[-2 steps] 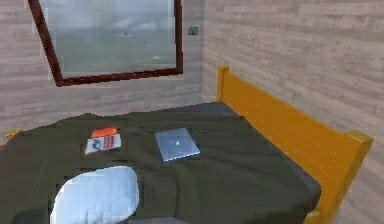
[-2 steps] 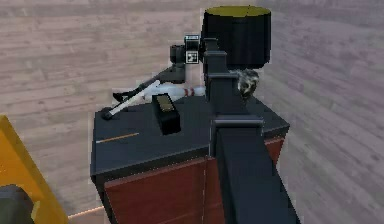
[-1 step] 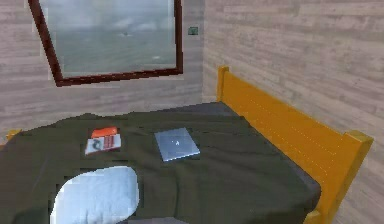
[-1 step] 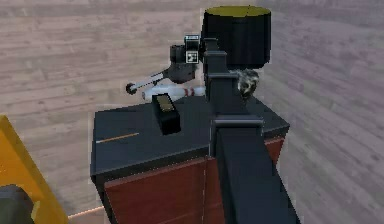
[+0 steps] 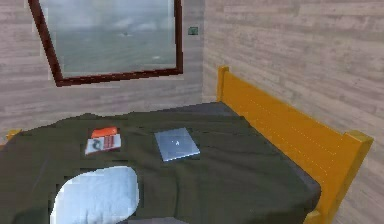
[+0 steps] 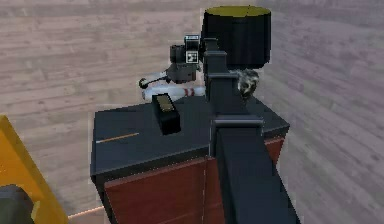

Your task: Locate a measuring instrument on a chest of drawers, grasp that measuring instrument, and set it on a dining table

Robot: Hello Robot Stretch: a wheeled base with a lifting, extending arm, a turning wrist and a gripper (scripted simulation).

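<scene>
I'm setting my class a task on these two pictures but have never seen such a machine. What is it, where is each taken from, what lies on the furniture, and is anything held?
It is a wheeled robot with one arm, a dark bar ending in a tool. The forward view looks ahead from the robot at a bed carrying a pillow, a grey laptop and a red booklet. The arm side view looks sideways at a chest of drawers with a small black box and a black, yellow-topped cylinder. Whether the tool holds anything cannot be told.
</scene>
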